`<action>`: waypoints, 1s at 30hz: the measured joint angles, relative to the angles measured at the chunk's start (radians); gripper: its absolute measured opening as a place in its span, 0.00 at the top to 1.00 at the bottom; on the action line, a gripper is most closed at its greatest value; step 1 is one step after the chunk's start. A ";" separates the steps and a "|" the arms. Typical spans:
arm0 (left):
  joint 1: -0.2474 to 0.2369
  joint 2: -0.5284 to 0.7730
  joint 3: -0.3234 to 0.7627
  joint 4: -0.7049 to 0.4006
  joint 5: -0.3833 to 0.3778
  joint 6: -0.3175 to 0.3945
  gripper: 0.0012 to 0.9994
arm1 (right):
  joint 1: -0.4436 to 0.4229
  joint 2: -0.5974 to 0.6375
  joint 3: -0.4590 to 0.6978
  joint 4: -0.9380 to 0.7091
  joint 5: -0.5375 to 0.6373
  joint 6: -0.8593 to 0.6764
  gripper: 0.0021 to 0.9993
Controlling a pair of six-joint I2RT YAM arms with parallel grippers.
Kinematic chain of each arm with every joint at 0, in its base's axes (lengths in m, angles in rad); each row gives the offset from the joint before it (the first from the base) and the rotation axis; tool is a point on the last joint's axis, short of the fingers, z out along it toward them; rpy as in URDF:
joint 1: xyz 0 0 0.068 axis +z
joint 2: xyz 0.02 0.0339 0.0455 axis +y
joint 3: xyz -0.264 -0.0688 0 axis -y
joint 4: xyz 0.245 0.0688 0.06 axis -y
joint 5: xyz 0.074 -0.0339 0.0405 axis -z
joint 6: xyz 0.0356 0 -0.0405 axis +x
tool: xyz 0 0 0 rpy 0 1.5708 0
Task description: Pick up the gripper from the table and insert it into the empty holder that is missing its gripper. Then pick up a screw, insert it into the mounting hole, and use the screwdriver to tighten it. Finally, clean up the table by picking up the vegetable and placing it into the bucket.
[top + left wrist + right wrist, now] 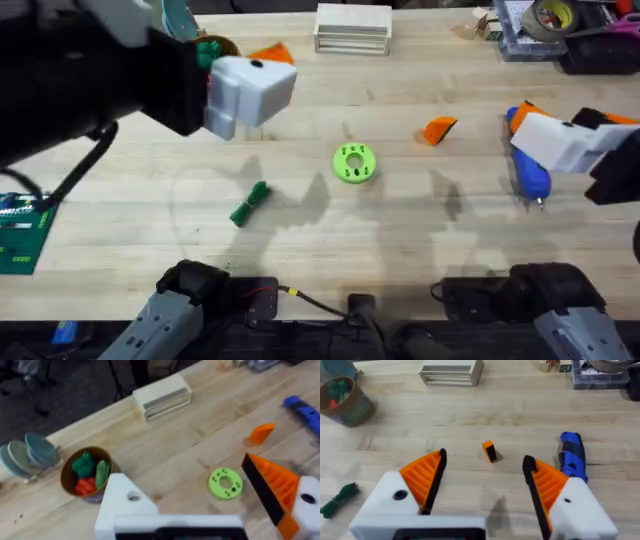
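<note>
Left gripper point(250, 90) raised, jaws apart, empty; right gripper point(485, 487) spread above the screwdriver point(572, 455).

gripper point(439, 130): your orange wedge lies loose on the tabletop, right of centre | holder point(122, 505): white block, its mounting hole bare | screwdriver point(529, 160): blue with a black section, lying flat at far right | vegetable point(249, 204): dark green, lying left of centre | bucket point(82, 476): upright, toy vegetables inside
</note>
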 joint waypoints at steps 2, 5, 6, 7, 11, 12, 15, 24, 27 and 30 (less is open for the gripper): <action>0.000 -0.014 0.001 0.017 0.036 0.000 0.01 | 0.000 0.000 0.000 -0.009 0.000 0.000 0.01; 0.000 -0.015 0.002 0.020 0.096 0.000 0.01 | 0.000 0.000 0.000 -0.036 0.000 0.000 0.01; 0.000 -0.013 0.002 0.021 0.111 0.000 0.01 | 0.000 0.000 0.000 -0.048 0.000 0.000 0.01; 0.000 -0.013 0.002 0.020 0.123 0.000 0.01 | 0.000 0.000 0.000 -0.062 0.000 0.000 0.01; 0.000 -0.014 0.002 0.020 0.152 0.000 0.01 | 0.000 0.000 0.000 -0.129 0.000 0.000 0.01; 0.000 -0.014 0.002 0.019 0.159 0.000 0.01 | 0.000 0.000 0.000 -0.149 0.000 0.000 0.01; 0.000 -0.013 0.002 0.004 0.175 -0.003 0.01 | 0.000 0.000 0.000 -0.216 0.000 0.000 0.01; 0.000 0.023 0.003 0.137 0.191 -0.003 0.00 | 0.000 0.000 0.000 -0.348 0.000 0.000 0.01; -0.004 0.082 0.003 0.177 0.197 -0.001 0.00 | 0.000 0.000 0.000 -0.348 0.000 0.000 0.01; -0.023 0.146 0.002 0.221 0.197 0.008 0.00 | 0.000 0.000 0.000 -0.348 0.000 0.001 0.01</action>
